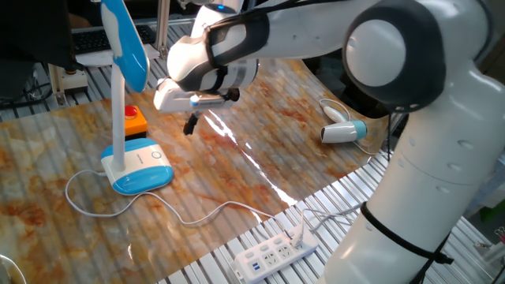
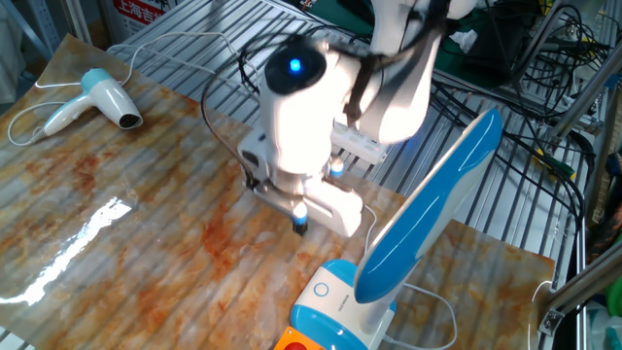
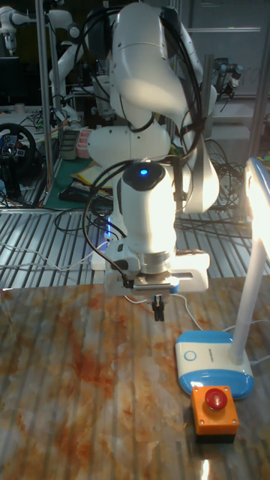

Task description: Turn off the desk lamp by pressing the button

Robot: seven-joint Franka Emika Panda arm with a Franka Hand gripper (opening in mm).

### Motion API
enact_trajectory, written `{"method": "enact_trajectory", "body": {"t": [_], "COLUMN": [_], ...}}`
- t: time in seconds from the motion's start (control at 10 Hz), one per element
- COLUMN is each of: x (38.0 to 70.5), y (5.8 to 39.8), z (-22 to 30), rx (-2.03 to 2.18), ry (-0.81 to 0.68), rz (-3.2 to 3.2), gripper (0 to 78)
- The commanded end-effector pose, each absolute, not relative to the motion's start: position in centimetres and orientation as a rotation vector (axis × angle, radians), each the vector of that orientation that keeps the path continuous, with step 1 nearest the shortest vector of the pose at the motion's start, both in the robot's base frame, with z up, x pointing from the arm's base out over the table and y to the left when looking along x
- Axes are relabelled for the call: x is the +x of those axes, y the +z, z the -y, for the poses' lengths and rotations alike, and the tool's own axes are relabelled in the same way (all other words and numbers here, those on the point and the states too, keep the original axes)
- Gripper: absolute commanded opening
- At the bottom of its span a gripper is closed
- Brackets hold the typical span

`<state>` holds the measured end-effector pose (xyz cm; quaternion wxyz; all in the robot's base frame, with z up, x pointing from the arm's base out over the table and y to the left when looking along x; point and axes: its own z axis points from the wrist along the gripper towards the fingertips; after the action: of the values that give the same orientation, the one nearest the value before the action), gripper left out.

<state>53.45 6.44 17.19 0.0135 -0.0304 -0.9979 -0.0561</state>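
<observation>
The desk lamp stands on its blue-rimmed white base (image 1: 143, 167) (image 2: 335, 303) (image 3: 215, 362), with a thin white stem (image 1: 118, 118) and a long blue head (image 1: 126, 38) (image 2: 428, 209). In the tall fixed view the head (image 3: 259, 196) glows. The button (image 2: 322, 290) (image 3: 191, 355) is a small pale ring on the base plate. My gripper (image 1: 189, 125) (image 2: 299, 226) (image 3: 158, 307) hangs above the table beside the base, not touching it. Its dark fingertips point down, pressed together with nothing held.
A red round button on an orange box (image 1: 134, 118) (image 3: 216, 415) sits right by the lamp base. A white-and-blue hair dryer (image 1: 345, 131) (image 2: 99, 97) lies at the far side. The lamp's white cord (image 1: 197, 217) runs to a power strip (image 1: 272, 254) off the table's edge.
</observation>
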Motion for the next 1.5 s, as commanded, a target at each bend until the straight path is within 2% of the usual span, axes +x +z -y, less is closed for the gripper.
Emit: {"method": "enact_trajectory", "body": {"t": [0.1, 1.0, 1.3, 1.5], "x": [53.7, 53.8, 55.6, 55.9], "y": [16.8, 16.7, 13.1, 12.1], "z": [-6.9, -7.0, -8.7, -9.1], "rx": [-0.109, -0.066, -0.057, -0.066], "ry": [-0.216, -0.160, -0.199, -0.250], "rz": [3.095, 3.002, 3.020, 3.021], "gripper": [0.0, 0.0, 0.0, 0.0]}}
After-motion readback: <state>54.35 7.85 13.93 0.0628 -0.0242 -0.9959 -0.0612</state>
